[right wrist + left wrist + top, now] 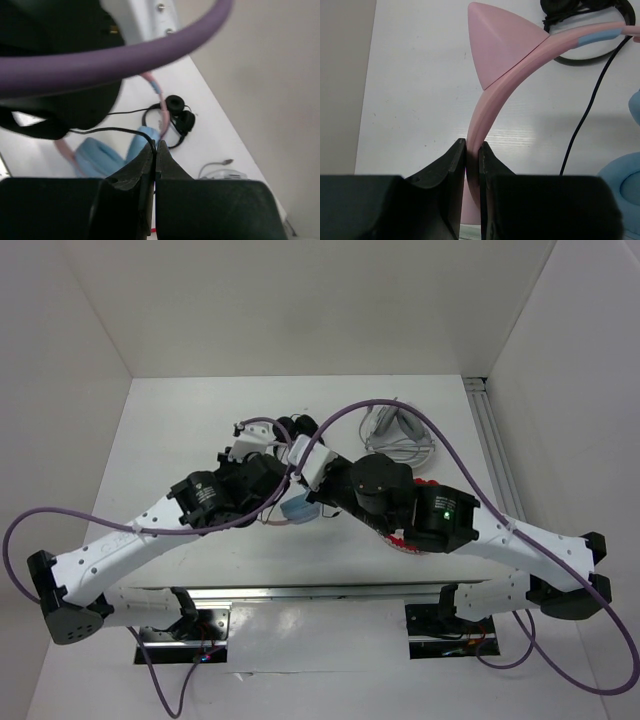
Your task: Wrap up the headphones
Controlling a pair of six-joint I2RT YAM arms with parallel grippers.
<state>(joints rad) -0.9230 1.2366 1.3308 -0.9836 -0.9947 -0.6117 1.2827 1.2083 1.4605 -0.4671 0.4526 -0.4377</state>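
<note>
you had both arms reaching in over the white table [170,430]. they crossed above the work, so the overhead view hid most of it. the headphones [100,156] were held up over the middle of the table by your left gripper. from above, only a patch of light blue ear cup [296,510] showed between the arms.

your left gripper [472,150] was clamped on the pink headband [520,65], low on its side below the cat ear [497,45], with a jaw pressed flat against each face of the band. your right gripper [154,149] had its fingers drawn together. the thin black cable [107,131] ran straight into their tips and appeared nipped between them.

in the left wrist view the cable hung in the air beside the band, apart from it, and no turn of it showed around the headband or the cups. so i judge the wrapping had barely begun. both holds were taken, one steadying the band and one on the cable, but every loop was left to wind and the free end was not yet tucked. how much cable lay slack past your right gripper could not be seen.

a small black pair of headphones [179,115] sat on the table below, beyond the headband.
</note>
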